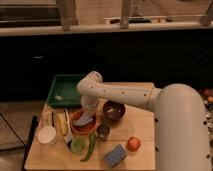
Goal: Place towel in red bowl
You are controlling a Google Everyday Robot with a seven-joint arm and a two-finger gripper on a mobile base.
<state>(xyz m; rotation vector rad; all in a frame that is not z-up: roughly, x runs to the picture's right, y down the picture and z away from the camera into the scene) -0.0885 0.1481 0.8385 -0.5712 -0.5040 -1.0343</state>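
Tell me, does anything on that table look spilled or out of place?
Nothing stands out. The end effector is down at the red bowl, where the towel lies; nothing on the table looks spilled.

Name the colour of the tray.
Green tray, shown in the camera view; the hand is over the red bowl.

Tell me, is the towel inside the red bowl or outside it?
Inside. The pale towel lies within the rim of the red bowl, and the gripper is just above it, over the bowl.
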